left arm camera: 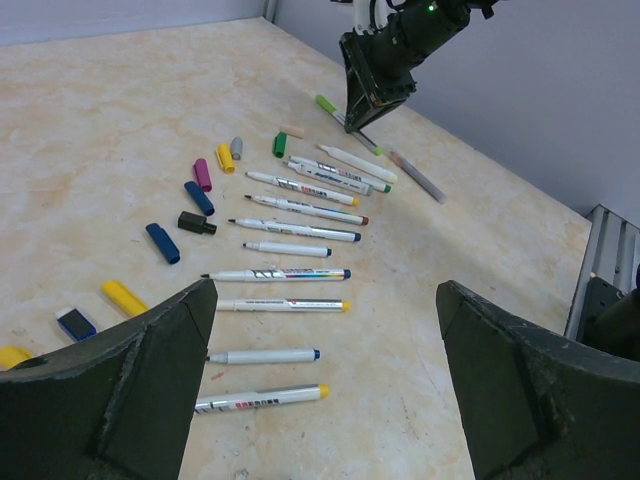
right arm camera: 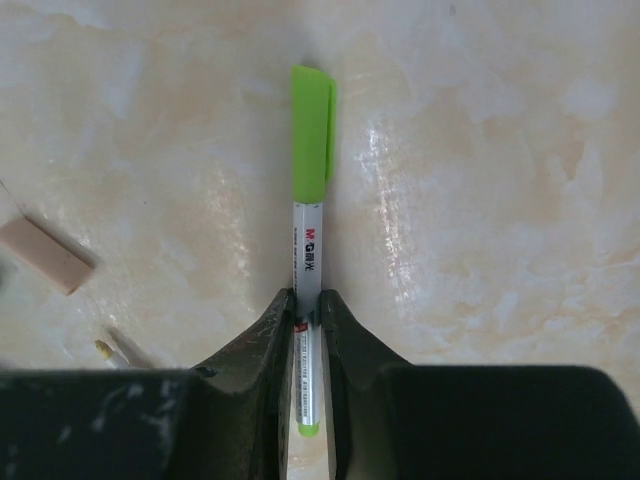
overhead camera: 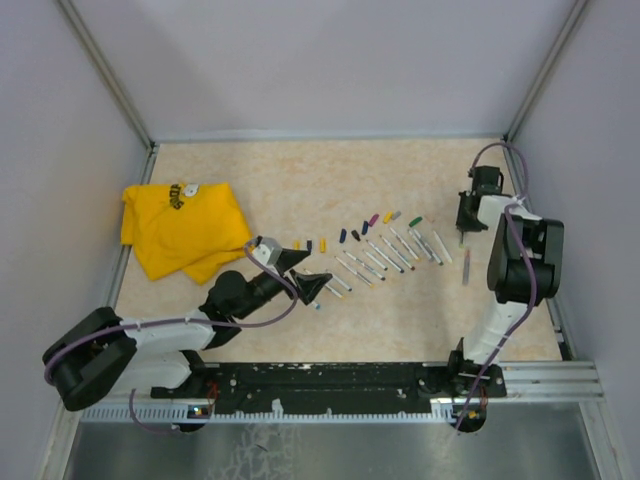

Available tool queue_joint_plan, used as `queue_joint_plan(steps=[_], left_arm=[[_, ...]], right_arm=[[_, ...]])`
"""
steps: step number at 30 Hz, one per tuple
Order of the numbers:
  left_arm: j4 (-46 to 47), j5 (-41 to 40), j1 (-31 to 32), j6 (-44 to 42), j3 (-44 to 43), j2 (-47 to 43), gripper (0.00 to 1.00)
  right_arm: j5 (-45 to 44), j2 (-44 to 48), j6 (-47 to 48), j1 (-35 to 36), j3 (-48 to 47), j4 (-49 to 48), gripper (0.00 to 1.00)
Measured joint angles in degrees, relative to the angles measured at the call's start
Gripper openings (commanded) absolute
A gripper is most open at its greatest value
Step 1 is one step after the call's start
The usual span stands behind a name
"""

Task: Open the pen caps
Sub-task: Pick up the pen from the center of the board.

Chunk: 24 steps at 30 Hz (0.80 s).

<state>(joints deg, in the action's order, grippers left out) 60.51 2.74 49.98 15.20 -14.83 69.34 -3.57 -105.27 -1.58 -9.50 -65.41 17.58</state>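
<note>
1. Three pale walls closed in a beige marbled table [overhead camera: 300, 170], and a black rail [overhead camera: 330, 378] ran along its near edge under both arm bases.
2. At the far left of the table you had a crumpled yellow cloth [overhead camera: 180, 230], which only the overhead view showed.
3. Just right of the cloth, the left gripper [overhead camera: 308, 272] hung well above the table with its fingers spread wide and nothing between them.
4. Loose pen caps [left arm camera: 199, 198] lay in a slanted line ahead of that gripper: yellow, blue, black, magenta, grey and green. None of them touched its fingers.
5. A row of uncapped pens [left arm camera: 290, 275] lay beside the caps, on their right.
6. Your left wrist view gave each cap its colour and shape, while the overhead view shrank them to specks.
7. Further right, the right gripper [right arm camera: 307, 300] pointed down at the table, its fingers pressed together on the white barrel of a green-capped pen [right arm camera: 308, 250].
8. The right wrist view showed you that grip most clearly. The lime cap [right arm camera: 312, 125] was on the pen, just beyond the fingertips and clear of them.
9. A pale pink piece [right arm camera: 45, 255] lay left of the pen in that view, and you could not tell what it was.
</note>
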Motion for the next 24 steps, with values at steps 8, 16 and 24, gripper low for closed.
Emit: queue_joint_plan(steps=[8, 16, 24], left_arm=[[-3.67, -0.52, 0.0, 1.11, 1.97, -5.57, 0.96], [-3.96, 0.28, 0.0, 5.03, 6.36, -10.14, 0.96], [-3.89, 1.25, -0.02, 8.2, 7.1, -12.52, 0.96]], right_arm=[[0.85, -3.5, 1.57, 0.55, -4.9, 1.42, 0.02], [0.0, -4.26, 6.16, 1.49, -6.01, 2.1, 0.15], [0.37, -4.35, 9.07, 1.51, -6.32, 2.8, 0.0]])
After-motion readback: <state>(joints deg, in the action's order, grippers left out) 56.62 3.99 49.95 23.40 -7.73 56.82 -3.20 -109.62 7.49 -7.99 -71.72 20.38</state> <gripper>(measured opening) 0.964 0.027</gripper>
